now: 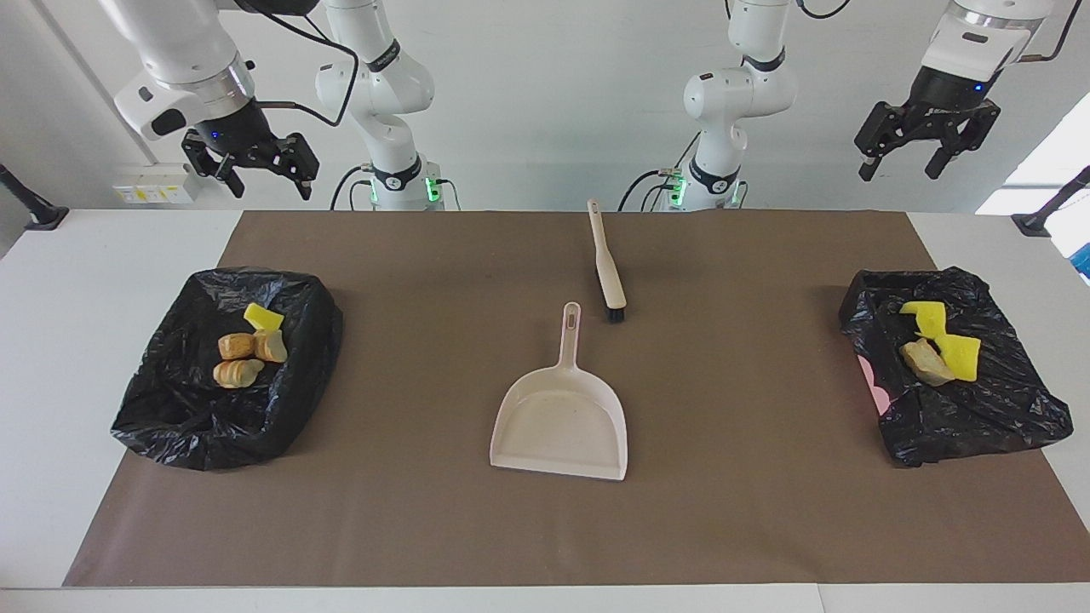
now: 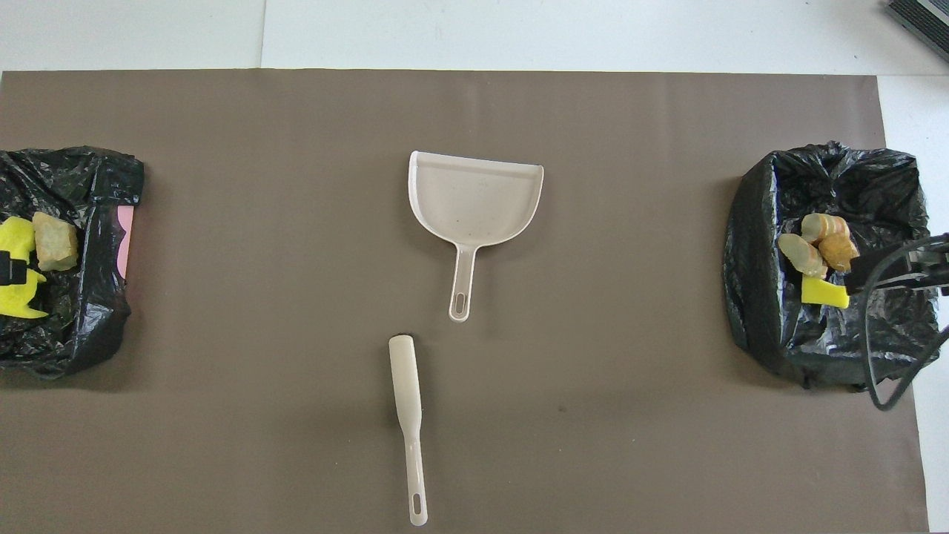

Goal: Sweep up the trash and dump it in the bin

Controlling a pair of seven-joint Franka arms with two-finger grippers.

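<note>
The trash lies in two black-lined bins. In the bin at the right arm's end are a yellow scrap and tan chunks. The bin at the left arm's end holds two yellow scraps and a tan chunk. The beige dustpan lies mid-mat, with the brush nearer to the robots. My right gripper hangs open and empty, high above its bin. My left gripper is also raised, open and empty.
A brown mat covers most of the white table. A pink patch shows through the bag on the bin at the left arm's end. In the overhead view, a black cable loops over the bin at the right arm's end.
</note>
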